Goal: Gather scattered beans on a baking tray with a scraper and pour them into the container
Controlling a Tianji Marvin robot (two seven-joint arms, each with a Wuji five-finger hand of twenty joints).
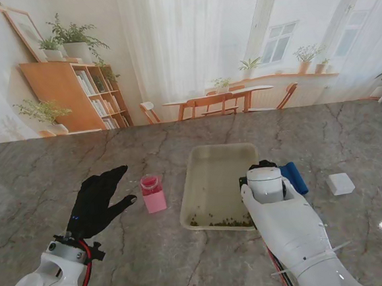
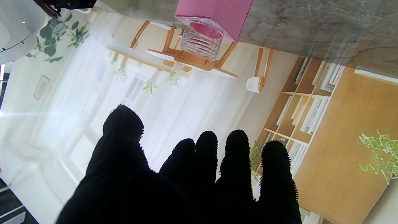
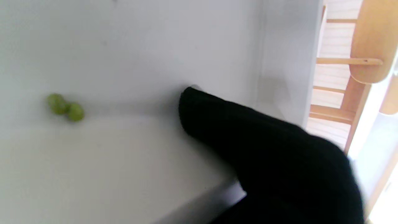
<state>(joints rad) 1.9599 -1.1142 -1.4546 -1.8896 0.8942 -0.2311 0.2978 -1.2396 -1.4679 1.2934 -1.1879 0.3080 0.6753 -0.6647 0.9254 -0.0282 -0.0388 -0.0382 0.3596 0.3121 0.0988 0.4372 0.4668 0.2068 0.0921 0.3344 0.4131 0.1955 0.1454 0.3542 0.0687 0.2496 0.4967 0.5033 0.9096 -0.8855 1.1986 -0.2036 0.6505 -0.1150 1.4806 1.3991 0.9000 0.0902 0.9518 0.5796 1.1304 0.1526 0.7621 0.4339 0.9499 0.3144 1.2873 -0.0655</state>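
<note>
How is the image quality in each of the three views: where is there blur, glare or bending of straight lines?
Stand view: wide-lens bending at the table edges, a glare spot at right, bright windows. Left wrist view: sharp, with window flare beside the left hand; the pink container is clear. Right wrist view: soft and blurred, the right hand smeared, two beans fuzzy.

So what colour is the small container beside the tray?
Pink, with a clear ribbed neck; the container shows best in the left wrist view.

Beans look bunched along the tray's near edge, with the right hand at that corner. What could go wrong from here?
1. The beans sit against the tray's near rim; a hard push could spill them onto the table.
2. The left hand hangs open beside the pink container and could tip it.
3. The right hand hides its grip, so a slip is hard to spot.
</note>
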